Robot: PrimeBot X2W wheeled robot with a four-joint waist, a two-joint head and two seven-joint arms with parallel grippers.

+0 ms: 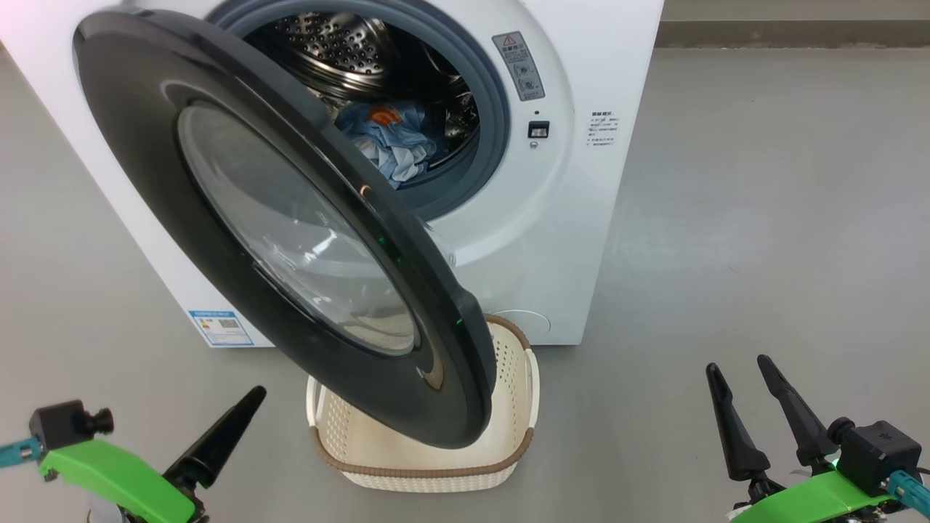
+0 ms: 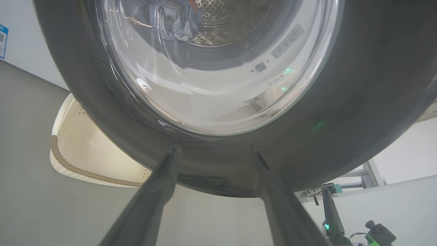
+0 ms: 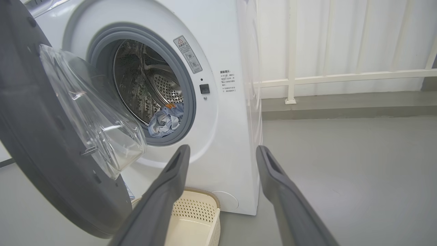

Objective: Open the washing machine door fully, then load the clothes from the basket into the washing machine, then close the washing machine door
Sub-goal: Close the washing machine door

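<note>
At upper centre of the head view, the washing machine (image 1: 538,218) holds blue clothes (image 1: 392,142) in its drum, its door (image 1: 138,181) part open over the basket (image 1: 436,472). Left wrist view: left gripper (image 2: 215,150) spread apart at bottom centre, near the door's rim. Right wrist view: right gripper (image 3: 222,148) spread apart, bottom centre.

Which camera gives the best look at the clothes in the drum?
The head view: the clothes look largest there, blue with orange, though the door hides one edge. The right wrist view shows them smaller; the left wrist view, warped through the door glass.
</note>
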